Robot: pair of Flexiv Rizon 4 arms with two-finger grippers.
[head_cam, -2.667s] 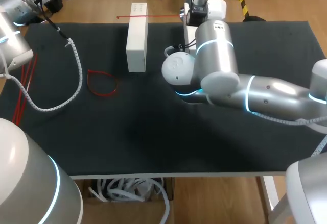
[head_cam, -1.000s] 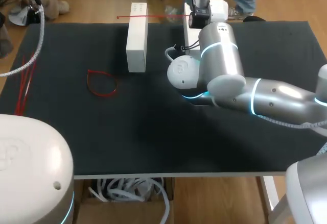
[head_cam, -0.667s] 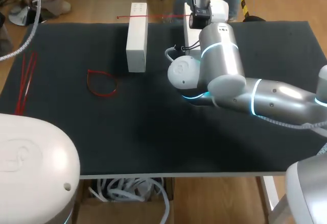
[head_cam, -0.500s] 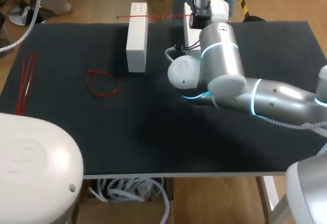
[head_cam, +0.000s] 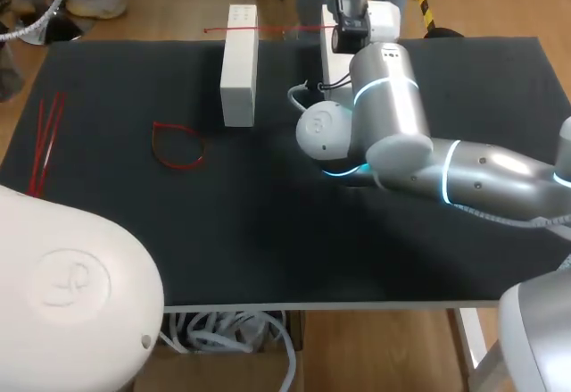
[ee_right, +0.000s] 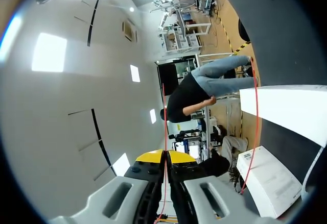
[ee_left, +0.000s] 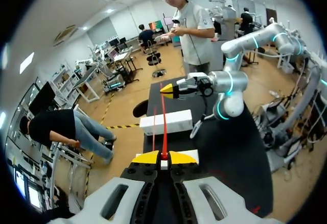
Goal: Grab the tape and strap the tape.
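Tape: red tape (ee_left: 164,132) ran straight from the left gripper's tips to the right gripper ahead of it, passing over the white blocks.
L tool: left gripper (ee_left: 164,157) had its yellow tips together, clamped on the tape end.
R tool: right gripper (ee_right: 165,156) also had its tips together, pinching the tape, which ran on straight ahead of them.
2nd strip: another red strip (head_cam: 268,29) lay across both blocks' far ends, by the mat's far edge.
Blocks: near white block (head_cam: 239,63) & second white block (head_cam: 326,53) stood side by side, apart; their far ends stuck out past the mat's far edge.
Loop: red loop (head_cam: 176,145) lay on the mat, left of the near block, apart from it.
Strands: red strands (head_cam: 43,142) lay along the mat's left edge.
Arms: right arm (head_cam: 446,173) lay over the mat's right half; left arm (head_cam: 71,294) covered the near-left corner.
Room: wide stretch of black mat (head_cam: 241,240) between loop, right arm & near edge.
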